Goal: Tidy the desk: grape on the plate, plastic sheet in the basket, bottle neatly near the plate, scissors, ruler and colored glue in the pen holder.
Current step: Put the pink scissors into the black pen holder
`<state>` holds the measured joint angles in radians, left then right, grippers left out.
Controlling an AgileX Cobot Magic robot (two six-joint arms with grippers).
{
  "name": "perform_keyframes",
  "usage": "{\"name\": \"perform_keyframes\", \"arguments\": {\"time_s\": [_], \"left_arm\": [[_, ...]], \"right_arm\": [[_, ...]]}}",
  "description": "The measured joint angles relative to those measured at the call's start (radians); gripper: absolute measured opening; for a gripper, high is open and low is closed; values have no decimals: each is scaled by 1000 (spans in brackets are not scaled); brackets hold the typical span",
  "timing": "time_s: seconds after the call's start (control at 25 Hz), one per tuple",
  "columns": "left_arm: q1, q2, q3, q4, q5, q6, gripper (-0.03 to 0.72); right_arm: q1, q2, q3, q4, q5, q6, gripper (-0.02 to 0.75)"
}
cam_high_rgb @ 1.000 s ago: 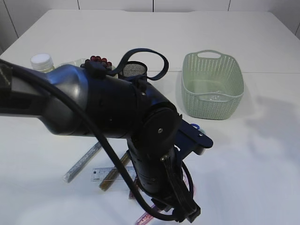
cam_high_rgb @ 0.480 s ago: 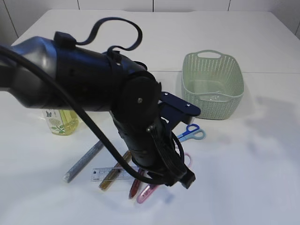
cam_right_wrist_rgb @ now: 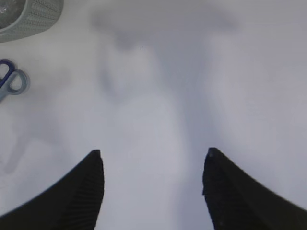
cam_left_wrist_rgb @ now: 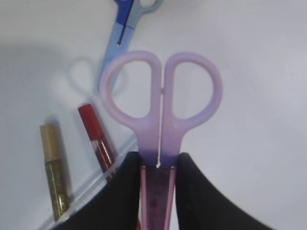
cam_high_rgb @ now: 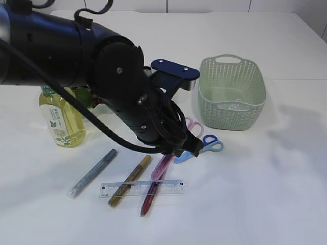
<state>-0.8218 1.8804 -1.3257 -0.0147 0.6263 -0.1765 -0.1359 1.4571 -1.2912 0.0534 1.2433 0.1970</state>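
Note:
My left gripper (cam_high_rgb: 190, 144) (cam_left_wrist_rgb: 158, 160) is shut on the pink scissors (cam_left_wrist_rgb: 160, 96), gripping the blades with the handles (cam_high_rgb: 194, 125) sticking out beyond the fingertips, above the table. The blue scissors (cam_high_rgb: 208, 145) (cam_left_wrist_rgb: 125, 24) lie just beyond. The clear ruler (cam_high_rgb: 142, 188) lies across the gold glue pen (cam_high_rgb: 130, 179) (cam_left_wrist_rgb: 55, 172) and red glue pen (cam_high_rgb: 149, 198) (cam_left_wrist_rgb: 96, 136); a silver glue pen (cam_high_rgb: 92, 173) lies beside them. The yellow bottle (cam_high_rgb: 61, 116) stands at the left. My right gripper (cam_right_wrist_rgb: 153, 158) is open over bare table. The plate, grape and pen holder are hidden behind the left arm.
The green basket (cam_high_rgb: 232, 92) (cam_right_wrist_rgb: 29, 17) stands at the back right with something clear in its bottom. The bulky left arm (cam_high_rgb: 92, 66) fills the left middle of the exterior view. The right gripper does not show in that view.
The left arm has swung from the table's front toward the back left, carrying the pink scissors up and away from the glue pens. The bottle has come into view.

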Motion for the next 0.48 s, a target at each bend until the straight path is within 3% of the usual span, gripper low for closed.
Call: {"name": "perform_keyframes", "arguments": {"time_s": [0.48], "left_arm": [[57,-36,0,86,-164,0,147]], "right_arm": [[0,0,0,0,0,0,507]]}}
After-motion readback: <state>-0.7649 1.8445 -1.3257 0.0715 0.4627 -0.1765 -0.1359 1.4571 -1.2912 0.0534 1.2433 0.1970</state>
